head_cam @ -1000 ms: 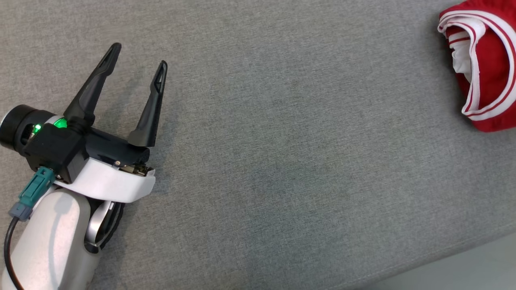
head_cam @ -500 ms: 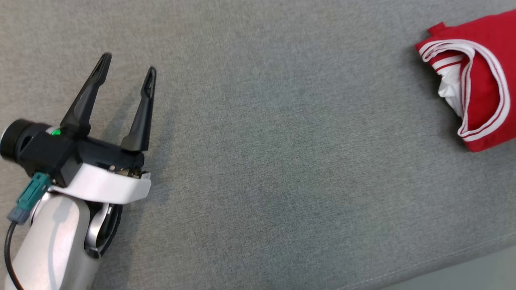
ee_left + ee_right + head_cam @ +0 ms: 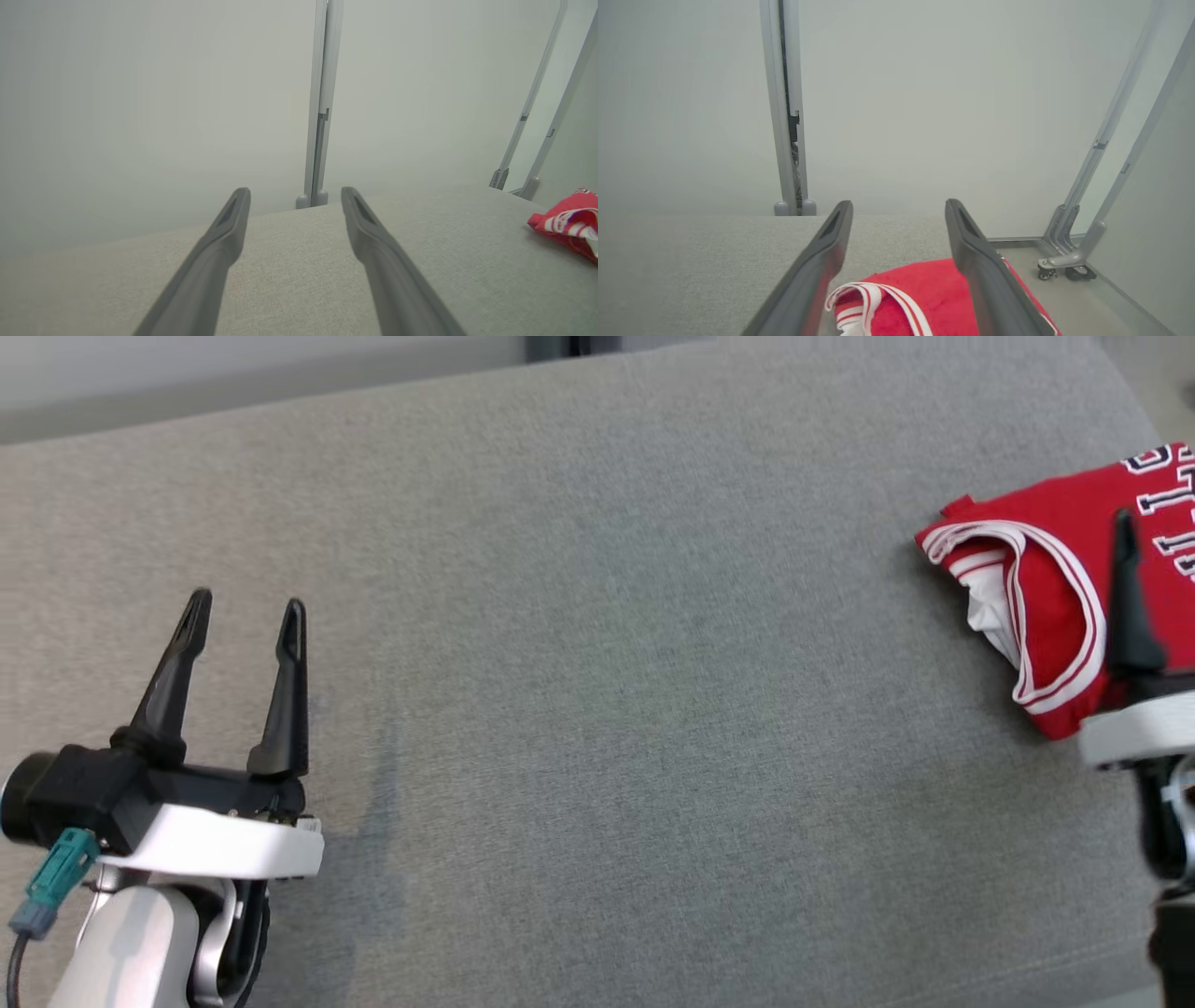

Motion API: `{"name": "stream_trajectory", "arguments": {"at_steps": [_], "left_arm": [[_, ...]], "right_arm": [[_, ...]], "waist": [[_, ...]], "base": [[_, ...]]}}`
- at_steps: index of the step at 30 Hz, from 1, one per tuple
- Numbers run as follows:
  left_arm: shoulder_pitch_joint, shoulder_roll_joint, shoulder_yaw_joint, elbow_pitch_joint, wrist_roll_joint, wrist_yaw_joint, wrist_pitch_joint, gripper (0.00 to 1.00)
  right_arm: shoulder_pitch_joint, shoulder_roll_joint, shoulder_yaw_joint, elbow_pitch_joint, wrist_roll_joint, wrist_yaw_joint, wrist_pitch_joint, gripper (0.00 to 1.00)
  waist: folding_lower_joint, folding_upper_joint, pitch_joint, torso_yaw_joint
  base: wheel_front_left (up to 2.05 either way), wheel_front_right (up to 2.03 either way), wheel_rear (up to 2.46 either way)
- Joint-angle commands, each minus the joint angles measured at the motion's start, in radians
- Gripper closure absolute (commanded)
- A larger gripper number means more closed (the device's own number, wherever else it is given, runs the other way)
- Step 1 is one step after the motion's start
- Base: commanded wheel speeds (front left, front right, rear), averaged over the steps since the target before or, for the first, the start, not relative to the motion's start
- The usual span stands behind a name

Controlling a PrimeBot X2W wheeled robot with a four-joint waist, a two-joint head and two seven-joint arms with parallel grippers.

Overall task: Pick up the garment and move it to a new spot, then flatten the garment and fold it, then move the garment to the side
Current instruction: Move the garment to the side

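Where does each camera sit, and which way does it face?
Head view: on the robot's head, looking down on the grey cushion; open left pincer lower left, one dark finger of the other arm at the right edge.
Left wrist view: on the left wrist, looking along its own open fingers across the cushion to a pale wall.
Right wrist view: on the right wrist, looking along the open right pincer over the red garment to the wall.
Shared: both wrist views show the garment, cushion and wall.
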Motion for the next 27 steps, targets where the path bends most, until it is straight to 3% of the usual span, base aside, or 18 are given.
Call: {"name": "stream_trajectory", "arguments": {"at_steps": [1,4,9,27], "left_arm": [[0.019,0.001,0.006,0.000,-0.006,0.010,-0.005,0.00],[0.057,0.006,0.018,0.002,-0.014,0.020,-0.008,0.00],[0.124,0.004,0.022,0.009,-0.023,0.036,-0.003,0.00],[0.279,0.026,0.026,0.030,-0.046,0.065,0.027,0.00]], "right_arm": [[0.026,0.016,0.000,-0.025,-0.009,0.000,0.004,0.00],[0.081,0.079,0.025,-0.087,-0.025,0.000,0.022,0.00],[0.164,0.129,0.089,-0.154,-0.047,0.000,0.062,0.00],[0.385,0.156,0.132,-0.209,-0.049,0.000,0.125,0.00]], "waist": [[0.0000,-0.0001,-0.051,0.036],[0.0000,-0.0001,-0.093,0.058],[0.0000,-0.0001,-0.162,0.087],[0.0000,-0.0001,-0.321,0.127]], "base": [[0.00,0.00,0.00],[0.00,0.00,0.00],[0.00,0.00,0.00],[0.00,0.00,0.00]]}}
